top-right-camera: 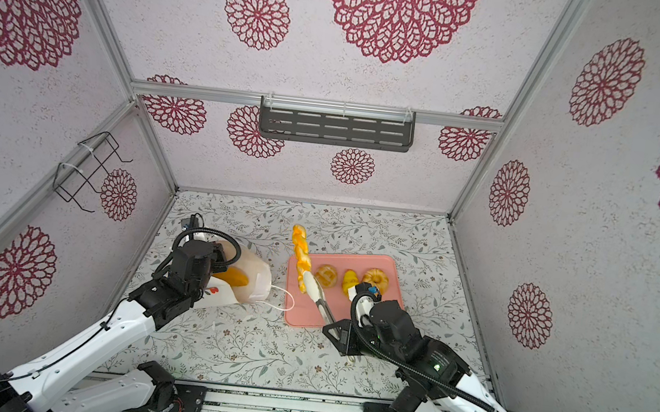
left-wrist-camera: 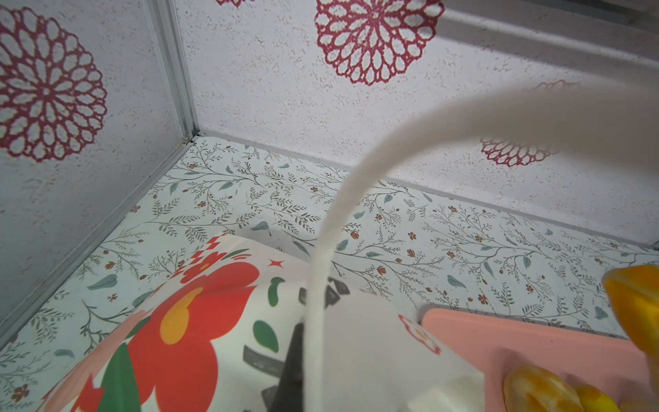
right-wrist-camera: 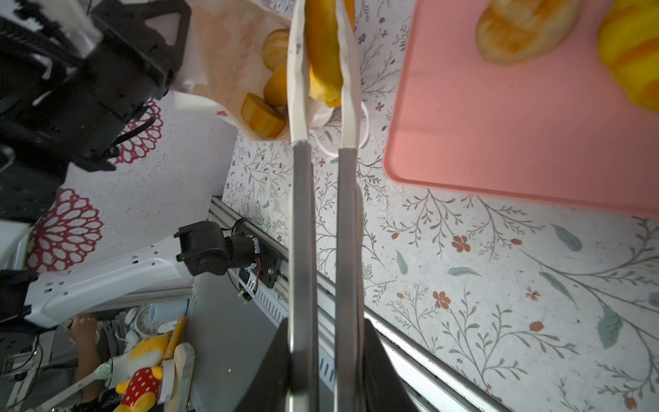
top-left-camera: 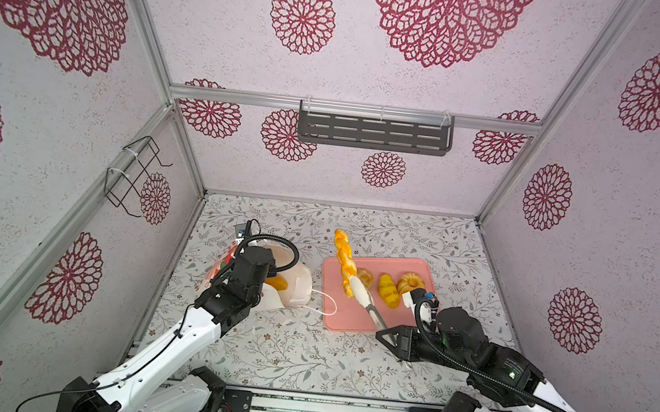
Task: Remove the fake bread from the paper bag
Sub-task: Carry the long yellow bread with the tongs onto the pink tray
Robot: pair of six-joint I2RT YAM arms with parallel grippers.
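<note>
Two arms (top-left-camera: pixel 180 337) (top-left-camera: pixel 465 338) — one tongs (top-left-camera: pixel 368 303), one bag (top-left-camera: pixel 344 258); three breads (top-left-camera: pixel 364 277) (top-left-camera: pixel 389 290) (top-left-camera: pixel 411 282) on tray (top-left-camera: pixel 341 317).

Top views look down; close wrist views share pink tray (left-wrist-camera: pixel 499 339).

Tongs (top-right-camera: pixel 317 293) pinch the twisted bread (top-right-camera: pixel 300 254) beside the tray (top-right-camera: pixel 350 313).

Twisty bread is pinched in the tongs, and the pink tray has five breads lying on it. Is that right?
Not quite. The twisty bread is pinched in the tongs, but the pink tray has three breads lying on it, not five: a round roll, a striped loaf and a ring bun. Both top views show it.
</note>
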